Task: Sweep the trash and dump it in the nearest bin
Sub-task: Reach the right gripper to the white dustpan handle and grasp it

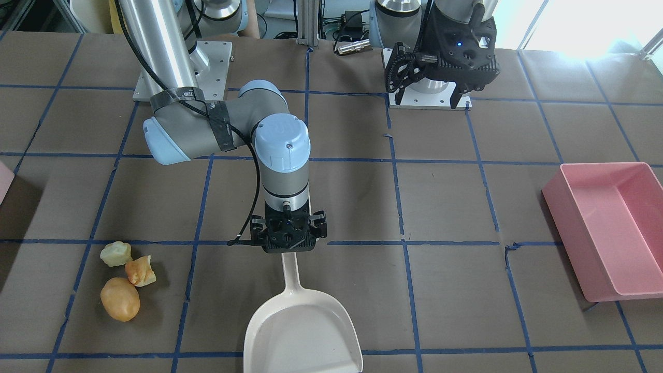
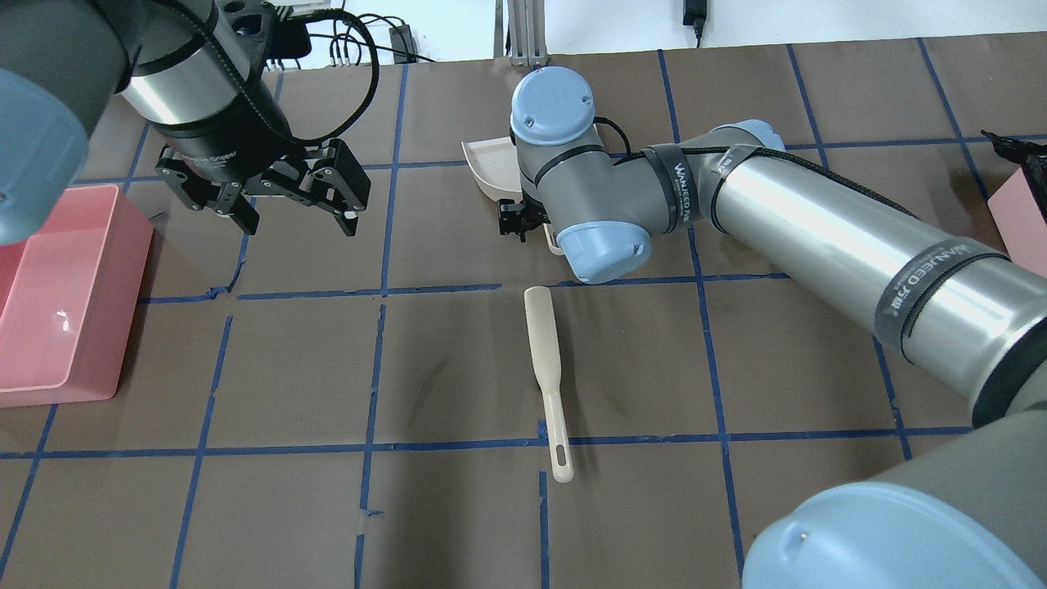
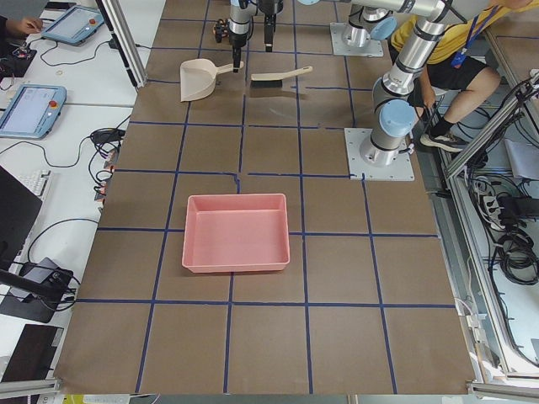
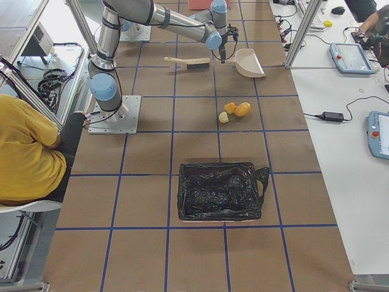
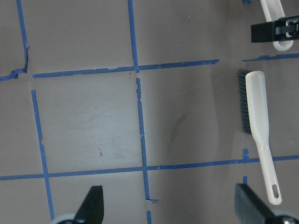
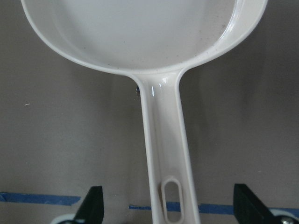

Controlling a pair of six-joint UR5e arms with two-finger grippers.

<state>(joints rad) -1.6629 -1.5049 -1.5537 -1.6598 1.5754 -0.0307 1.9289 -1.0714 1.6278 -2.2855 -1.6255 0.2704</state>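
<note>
Right pincer (image 6: 169,207): fingers spread wide either side of the dustpan (image 1: 303,331) handle, not touching it.
Left pincer (image 2: 294,217): fingers apart, above the bare desk (image 1: 362,207).
Trash: green-white chunk (image 1: 116,254), orange-and-white chunk (image 1: 140,271) and orange-yellow oval (image 1: 120,299) clustered on the desk, well apart from the dustpan, toward the robot's right.
Bin (image 1: 4,181): pale pink corner showing at the desk's right end.
Brush (image 2: 546,360): flat on the desk.
</note>
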